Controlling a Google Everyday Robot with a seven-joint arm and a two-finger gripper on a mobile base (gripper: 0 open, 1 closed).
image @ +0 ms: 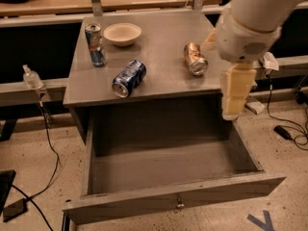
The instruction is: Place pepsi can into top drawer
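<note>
The pepsi can [129, 78], dark blue with white markings, lies on its side on the grey cabinet top [159, 37], near the front left. The top drawer [173, 198] below it is pulled wide open and shows a bare grey floor; a small metal knob sits at the centre of its front panel. My gripper [233, 110], cream-coloured, hangs from the white arm [252, 18] at the cabinet's right front corner, above the drawer's right side. It is well to the right of the pepsi can and holds nothing that I can see.
A tall slim blue can [95, 44] stands upright at the back left beside a white bowl [122, 33]. A gold can [195, 58] lies on its side at the right, close to the arm. Cables [48, 143] and a small bottle [32, 77] are at the left.
</note>
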